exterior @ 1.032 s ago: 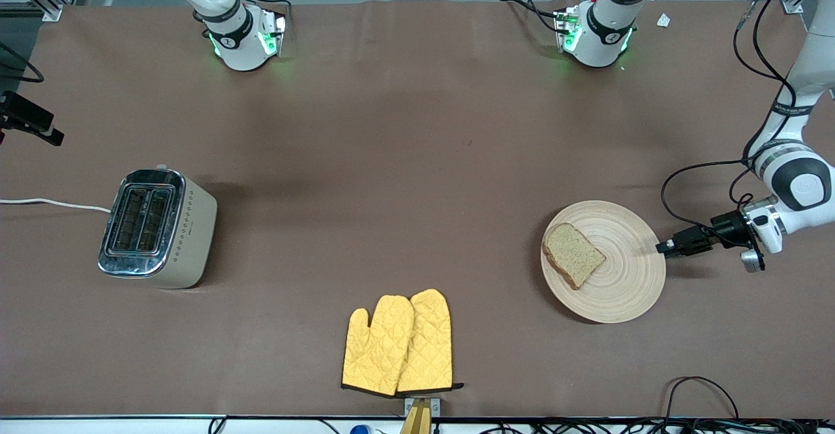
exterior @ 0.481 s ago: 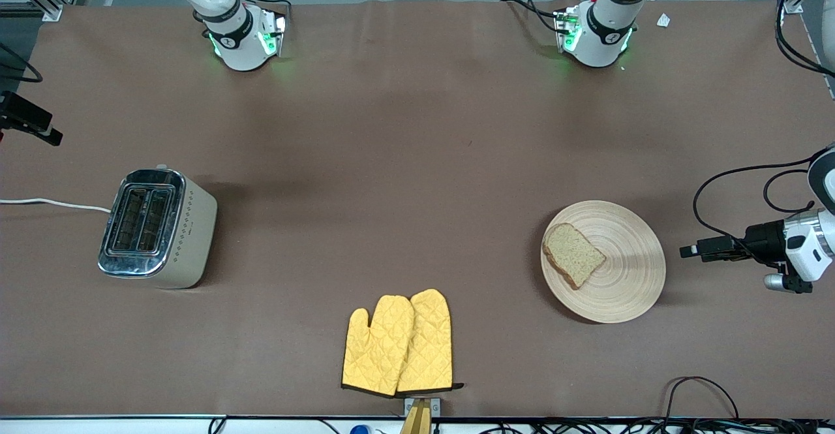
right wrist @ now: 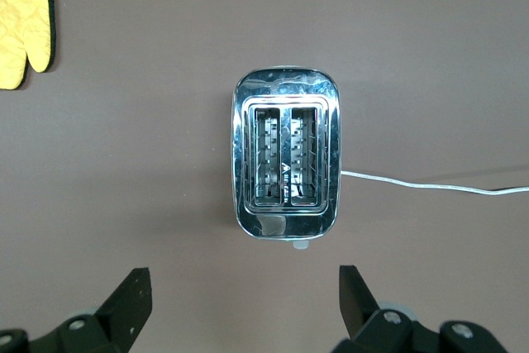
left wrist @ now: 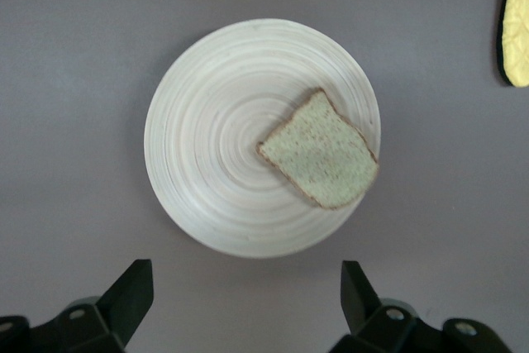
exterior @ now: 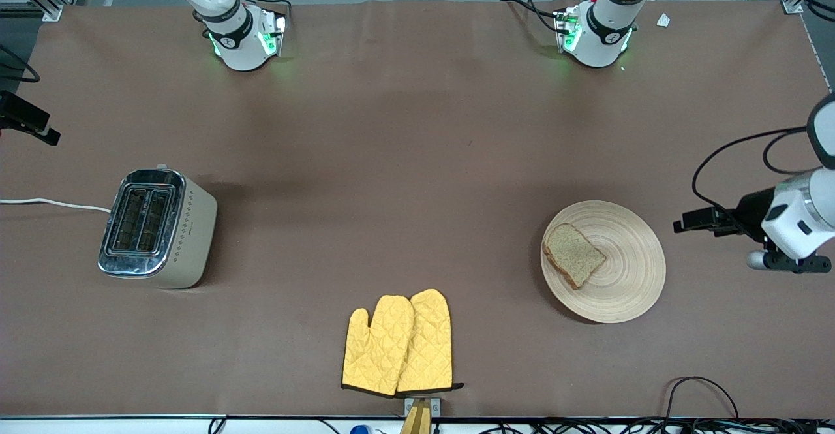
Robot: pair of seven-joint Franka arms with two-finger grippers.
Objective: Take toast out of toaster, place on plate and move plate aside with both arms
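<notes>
A speckled brown bread slice with darker crust lies on a pale beige, ring-grooved round plate. Quilted yellow oven mitts carry black trim; the cream toaster gleams chrome on top.

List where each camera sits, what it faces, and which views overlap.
Front view: high across the table, facing both arms' bases; shows toaster, oven mitts, toast on plate, and left gripper, open, past the plate toward the left arm's end.
Left wrist view: looks down at plate and toast; own open fingers show.
Right wrist view: looks down at toaster; right gripper open.
Shared: both wrist views catch a mitt edge.
</notes>
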